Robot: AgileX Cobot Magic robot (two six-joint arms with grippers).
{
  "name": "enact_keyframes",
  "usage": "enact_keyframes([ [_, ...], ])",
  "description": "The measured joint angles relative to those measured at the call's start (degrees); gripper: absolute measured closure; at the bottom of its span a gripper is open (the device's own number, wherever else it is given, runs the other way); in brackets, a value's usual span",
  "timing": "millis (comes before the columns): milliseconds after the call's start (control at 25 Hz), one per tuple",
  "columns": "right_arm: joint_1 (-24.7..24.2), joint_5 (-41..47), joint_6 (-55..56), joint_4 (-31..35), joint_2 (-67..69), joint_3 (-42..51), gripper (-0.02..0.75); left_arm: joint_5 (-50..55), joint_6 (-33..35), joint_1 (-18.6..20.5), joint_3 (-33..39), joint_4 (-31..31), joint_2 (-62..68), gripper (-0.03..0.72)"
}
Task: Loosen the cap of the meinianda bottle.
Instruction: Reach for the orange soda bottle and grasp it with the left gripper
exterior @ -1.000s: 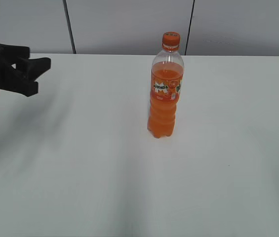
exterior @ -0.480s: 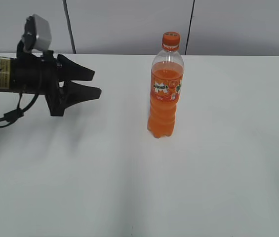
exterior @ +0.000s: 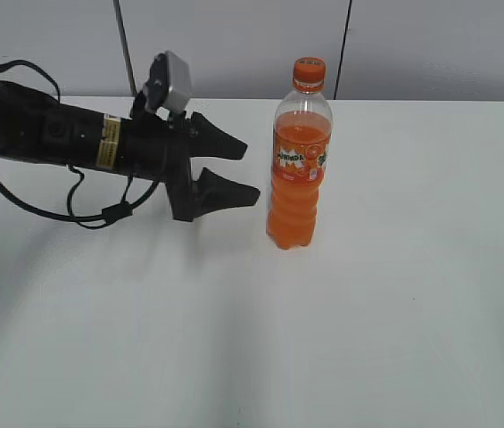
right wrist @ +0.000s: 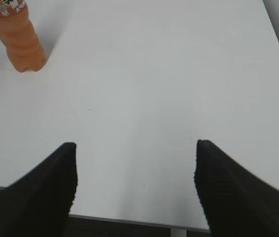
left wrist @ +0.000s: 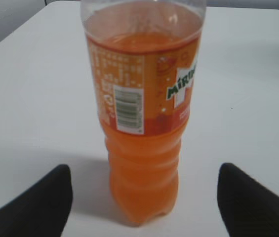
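Meinianda bottle (exterior: 299,175) upright on the white table (exterior: 394,294), orange cap (exterior: 309,70) screwed on top. Left gripper (exterior: 244,171) just left of the bottle, fingers spread, not touching. Right gripper (right wrist: 135,185) far from the bottle, fingers apart, holding nothing.

Left wrist view crops the meinianda bottle (left wrist: 144,128) above its shoulder.

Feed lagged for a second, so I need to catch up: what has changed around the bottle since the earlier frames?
The left gripper swept in from the table's left edge toward the meinianda bottle. Its jaws are open, its fingertips just short of the bottle, touching nothing. The bottle stands upright in the same spot, the cap on. The right gripper is open, far from the bottle.
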Motion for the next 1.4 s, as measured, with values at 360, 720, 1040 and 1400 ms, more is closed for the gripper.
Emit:
enact_keyframes([
  [360,0.0,0.0,0.1,0.22,0.0,0.0,0.182,2.59,-3.24,-5.46,-6.53,0.01,4.97,0.136],
  [720,0.0,0.0,0.1,0.28,0.0,0.0,0.182,7.08,-3.67,-8.33,-9.89,-0.1,8.01,0.136],
  [1040,0.0,0.0,0.16,0.39,0.0,0.0,0.182,10.29,-3.67,-9.13,-10.12,-3.13,8.01,0.136],
  [1400,0.0,0.0,0.16,0.39,0.0,0.0,0.182,10.21,-3.67,-9.41,-10.12,-3.48,8.01,0.272],
])
